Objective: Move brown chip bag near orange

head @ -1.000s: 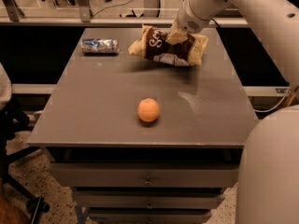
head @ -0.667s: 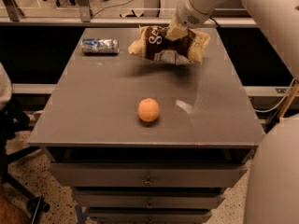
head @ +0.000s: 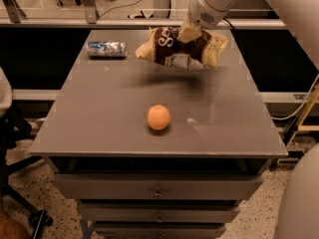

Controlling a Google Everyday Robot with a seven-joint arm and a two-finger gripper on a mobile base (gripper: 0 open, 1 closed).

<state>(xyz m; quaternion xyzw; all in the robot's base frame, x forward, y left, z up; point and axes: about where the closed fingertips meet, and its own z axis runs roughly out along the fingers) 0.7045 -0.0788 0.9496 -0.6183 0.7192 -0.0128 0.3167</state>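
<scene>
Brown crinkly chip bag (head: 171, 53), held aloft for carrying, pinched by pale gripper (head: 189, 34), twelve o'clock of small round orange (head: 158, 117).

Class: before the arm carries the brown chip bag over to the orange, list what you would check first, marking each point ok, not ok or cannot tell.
1. The gripper, over the far end of the table, is shut on the brown chip bag: ok.
2. The bag hangs off the table, its shadow beneath: ok.
3. The orange sits unobstructed near the front middle: ok.
4. The can lies far left, off the line from bag to orange: ok.
5. Bag near the orange: not ok, well apart.
6. Grip firm enough for the carry: cannot tell.
</scene>
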